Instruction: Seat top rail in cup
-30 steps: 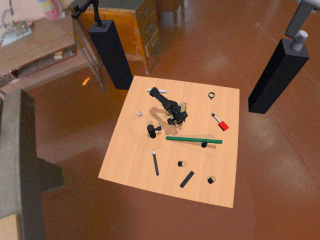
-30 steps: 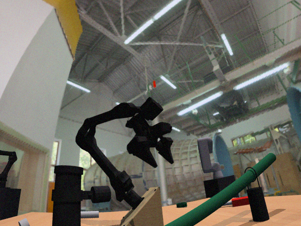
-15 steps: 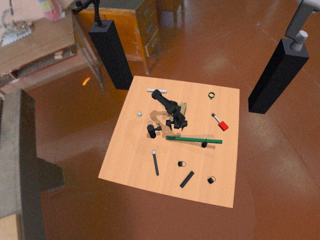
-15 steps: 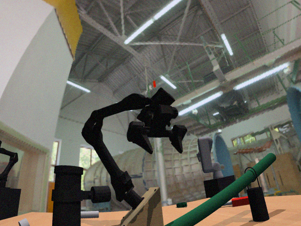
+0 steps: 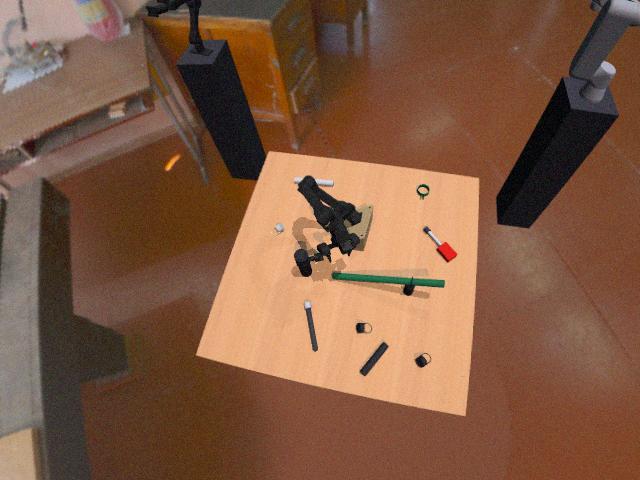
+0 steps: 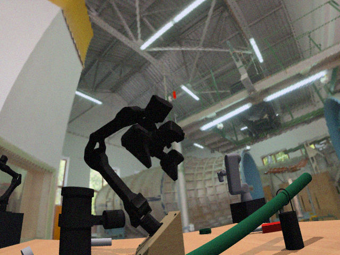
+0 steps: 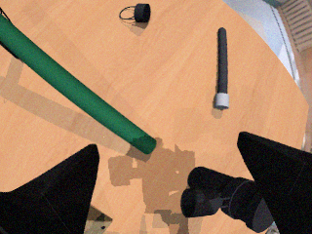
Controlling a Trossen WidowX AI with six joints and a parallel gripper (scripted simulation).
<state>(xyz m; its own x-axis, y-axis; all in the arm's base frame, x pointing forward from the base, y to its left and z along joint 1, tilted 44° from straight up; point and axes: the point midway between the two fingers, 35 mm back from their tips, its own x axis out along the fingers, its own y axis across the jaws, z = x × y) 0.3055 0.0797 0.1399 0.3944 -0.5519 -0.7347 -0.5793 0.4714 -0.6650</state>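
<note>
The green top rail (image 5: 372,279) (image 6: 247,224) (image 7: 78,95) passes through the wire loop of the black loop cap (image 5: 408,289) (image 6: 291,230). Its near end lies low by the table, apart from the post. The black big post (image 5: 304,266) (image 6: 75,238) stands upright. Its brace band (image 6: 75,220) sits up near the post cap. The rail-end cup (image 5: 316,257) (image 6: 113,219) (image 7: 197,202) sticks out from the band with no rail in it. My gripper (image 5: 339,256) (image 6: 162,173) (image 7: 172,145) is open and empty, above the rail's near end and the cup.
My arm's wooden base wedge (image 5: 364,227) (image 6: 167,233) is behind the rail. A dark rod with a white tip (image 5: 311,328) (image 7: 222,63), a black bar (image 5: 374,359) and two loose loop caps lie in front. A red-handled tool (image 5: 446,251) and a green ring band lie at the right.
</note>
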